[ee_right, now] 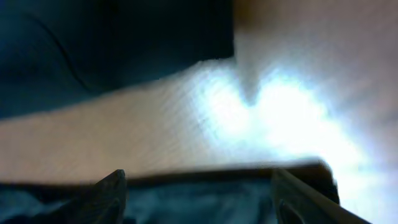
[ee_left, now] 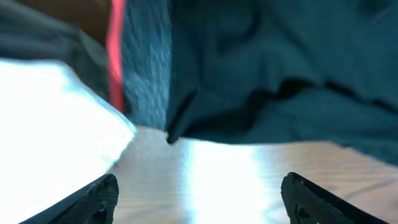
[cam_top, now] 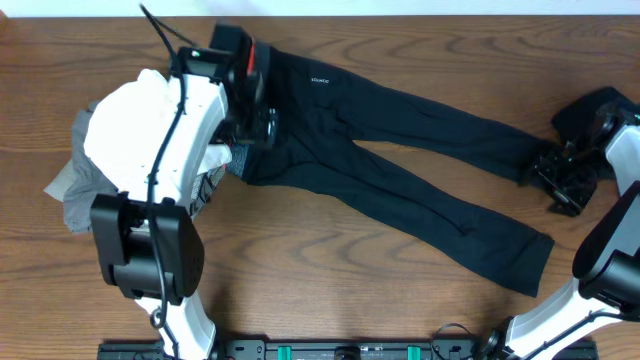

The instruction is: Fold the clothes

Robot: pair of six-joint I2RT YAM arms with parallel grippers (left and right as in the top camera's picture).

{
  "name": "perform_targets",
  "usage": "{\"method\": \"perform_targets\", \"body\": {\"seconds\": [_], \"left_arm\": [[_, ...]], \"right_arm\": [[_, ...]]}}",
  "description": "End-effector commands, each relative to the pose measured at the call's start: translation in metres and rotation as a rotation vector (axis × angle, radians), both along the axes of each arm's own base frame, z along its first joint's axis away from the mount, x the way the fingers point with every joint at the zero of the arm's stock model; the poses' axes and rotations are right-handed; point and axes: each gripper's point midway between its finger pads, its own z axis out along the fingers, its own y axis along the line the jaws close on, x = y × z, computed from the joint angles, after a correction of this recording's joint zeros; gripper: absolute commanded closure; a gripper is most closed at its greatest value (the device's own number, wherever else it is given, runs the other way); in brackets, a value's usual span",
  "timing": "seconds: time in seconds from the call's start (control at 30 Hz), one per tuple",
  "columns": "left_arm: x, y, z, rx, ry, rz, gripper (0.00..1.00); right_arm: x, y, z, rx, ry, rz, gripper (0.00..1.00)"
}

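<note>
Left gripper [ee_left: 199, 186] held wide over wooden table [ee_left: 236, 168], nothing pinched, long black stretchy trousers [cam_top: 310, 120] ahead, right gripper [ee_right: 198, 180] likewise spread, nothing visibly gripped

My left arm [cam_top: 150, 130] reaches forward from its base at the near edge, elbow folded, wrist turned to the right; the left gripper [cam_top: 258, 118] points down, and its wrist view shows both dark fingers [ee_left: 93, 199] standing wide apart; my right arm [cam_top: 615, 240] bends inward at the far right side; the right gripper [cam_top: 560, 175] sits low, its fingertips [ee_right: 109, 193] likewise spread wide.
</note>
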Motion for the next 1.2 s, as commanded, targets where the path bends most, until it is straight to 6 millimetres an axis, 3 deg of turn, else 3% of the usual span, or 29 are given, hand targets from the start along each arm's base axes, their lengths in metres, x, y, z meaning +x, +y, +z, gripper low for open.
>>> {"method": "perform_targets", "body": {"seconds": [0.0, 0.3, 0.43, 0.6, 0.63, 0.7, 0.77, 0.87, 1.17], "left_arm": [[-0.007, -0.002, -0.010, -0.010, 0.042, 0.009, 0.15], [-0.005, -0.001, -0.007, -0.009, 0.021, -0.019, 0.15], [-0.001, -0.002, -0.004, -0.012, 0.003, -0.019, 0.15], [0.003, -0.003, 0.000, -0.015, -0.014, -0.019, 0.15], [0.004, -0.003, 0.001, -0.015, -0.016, -0.019, 0.15], [0.004, -0.003, 0.003, -0.016, -0.023, -0.020, 0.15], [0.004, -0.003, 0.006, -0.017, -0.030, -0.020, 0.14], [0.004, -0.003, 0.012, -0.020, -0.047, -0.021, 0.14], [0.005, -0.003, 0.019, -0.024, -0.070, -0.023, 0.10]], "right_arm": [[-0.013, -0.002, 0.007, 0.035, 0.019, -0.002, 0.29], [-0.068, -0.010, 0.005, 0.066, 0.192, -0.037, 0.39], [-0.073, -0.005, -0.018, 0.052, 0.200, -0.097, 0.54], [-0.088, -0.006, -0.046, -0.010, 0.233, -0.183, 0.56], [-0.090, -0.008, -0.049, -0.030, 0.236, -0.198, 0.60], [-0.092, -0.018, -0.053, -0.092, 0.245, -0.231, 0.78], [-0.093, -0.035, -0.055, -0.176, 0.249, -0.266, 0.96], [-0.091, -0.068, -0.052, -0.307, 0.236, -0.322, 0.99], [-0.035, -0.119, -0.029, -0.412, 0.012, -0.367, 0.98]]}}
